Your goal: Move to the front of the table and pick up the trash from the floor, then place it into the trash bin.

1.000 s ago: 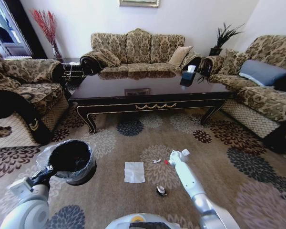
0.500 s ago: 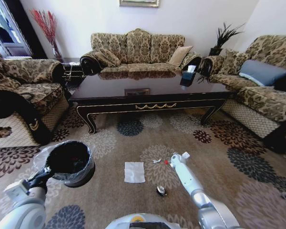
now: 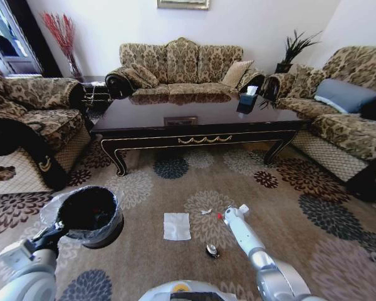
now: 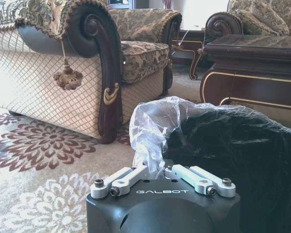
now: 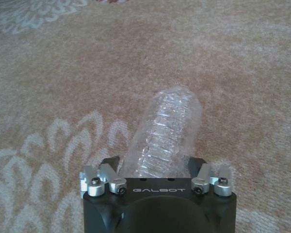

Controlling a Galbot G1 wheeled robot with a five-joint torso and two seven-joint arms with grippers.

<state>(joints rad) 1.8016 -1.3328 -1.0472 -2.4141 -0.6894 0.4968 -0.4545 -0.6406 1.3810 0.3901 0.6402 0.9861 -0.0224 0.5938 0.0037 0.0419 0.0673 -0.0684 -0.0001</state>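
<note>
Trash lies scattered on the floor just ahead of the robot, on the open carpet between it and the table. A flat white napkin sits squarely in the middle, a small dark lump is nearer the robot and to the right of it, and small white scraps lie beyond, close to a red spot at the tip of the right arm. A crinkled clear plastic bottle sticks out from between the fingers of the right gripper, which is closing on its near end but not yet clamped; the bottle's far end points out over bare tan carpet, and I cannot tell whether it touches the carpet.

The right gripper is low over the carpet, just right of the scraps and well apart from the napkin. The left gripper is closed on the rim of the trash bin, pinching the crumpled liner there. In the head view the trash bin is at the robot's left, its mouth open upward, with the left gripper at its near edge.

Carpet is free all around the litter. The table's front edge and carved legs stand well back; an armchair bounds the left side, a sofa the right.
</note>
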